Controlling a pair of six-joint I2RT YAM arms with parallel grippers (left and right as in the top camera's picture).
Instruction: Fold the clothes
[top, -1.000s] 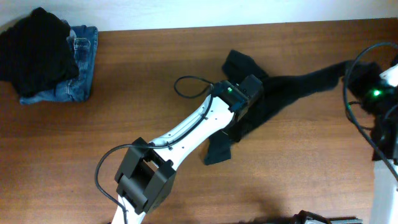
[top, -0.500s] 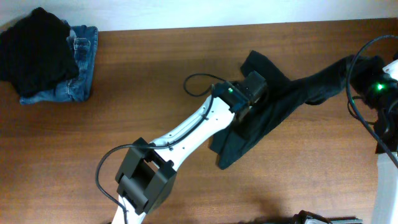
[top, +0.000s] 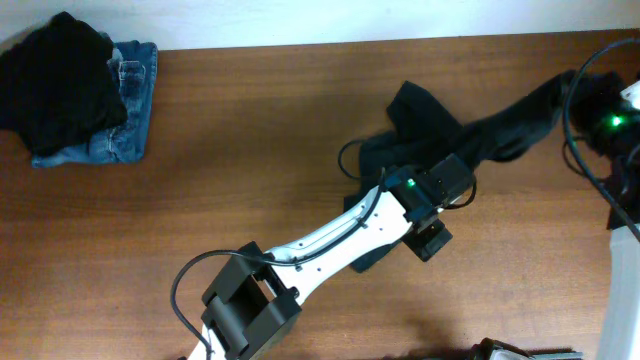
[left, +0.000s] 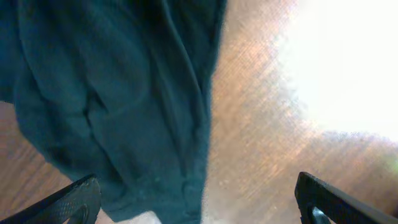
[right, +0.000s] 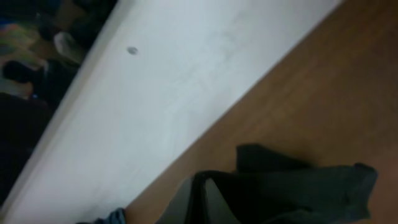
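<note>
Far L, back corner of table (top: 250, 150): black garment (top: 60, 75) heaped on folded blue jeans (top: 125, 140), w/ denim showing at its R and near edges

Centre: left arm (top: 330, 235) runs from the near edge diagonally up and to the R. Left gripper (left: 199, 208) at its end has jaws spread as wide as they go, nothing betw. them. Wrist view shows both fingertips (left: 74, 199) at the lower corners, w/ a cloth edge and bare wood in the gap. Gripper sits over the near edge of the shirt; contact w/ the cloth can't be told

R of centre: T-shirt (top: 455, 140), very dark green-black, unfolded, crumpled and drawn out into a long band across the back R part of the table. One lobe lies towards the back. A small part shows on the near side beneath the left arm. R end narrows to a strip leading to the right gripper

Far R: right gripper (top: 582, 103) has jaws closed tight, pinching the R end of the T-shirt. Wrist view shows cloth bunched at the fingers and trailing off over the wood
</note>
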